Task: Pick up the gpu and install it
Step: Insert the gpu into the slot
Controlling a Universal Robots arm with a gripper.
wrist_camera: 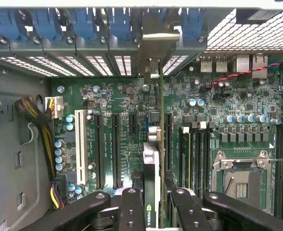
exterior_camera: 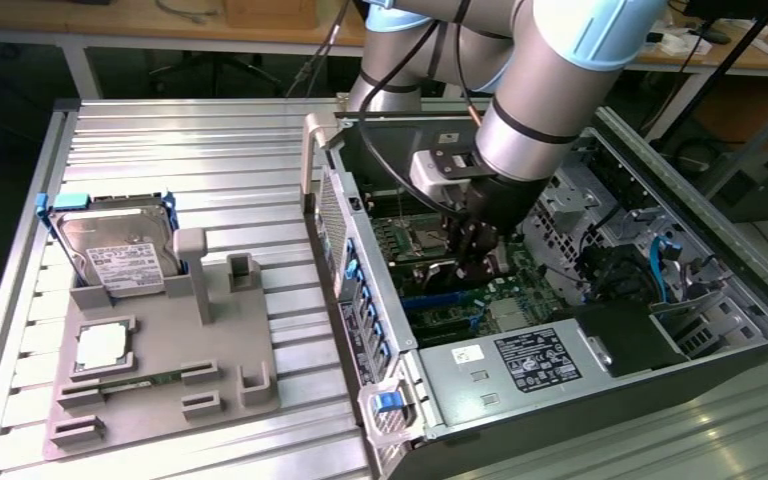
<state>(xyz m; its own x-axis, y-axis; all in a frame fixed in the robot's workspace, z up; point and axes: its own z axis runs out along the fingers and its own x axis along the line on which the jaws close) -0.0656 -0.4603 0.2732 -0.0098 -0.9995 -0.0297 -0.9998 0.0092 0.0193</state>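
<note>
Black gpu [wrist_camera: 153, 159], held by gripper [wrist_camera: 153, 204], stands inside computer case [exterior_camera: 704, 370].

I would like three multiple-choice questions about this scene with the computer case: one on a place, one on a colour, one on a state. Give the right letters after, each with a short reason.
1. Where is the gpu?
A. on the grey holder beside the case
B. inside the open case, above the motherboard
C. on the floor

2. What colour is the frame around the hard drive?
A. red
B. yellow
C. blue

3. What is the state of the tool?
A. shut on the gpu
B. open and holding nothing
C. shut on a cable

Answers:
1 B: the wrist view shows the card edge-on over the motherboard, its bracket at the rear slots.
2 C: blue edges show around the drive standing in the grey holder.
3 A: the fingers press the card from both sides.
</note>
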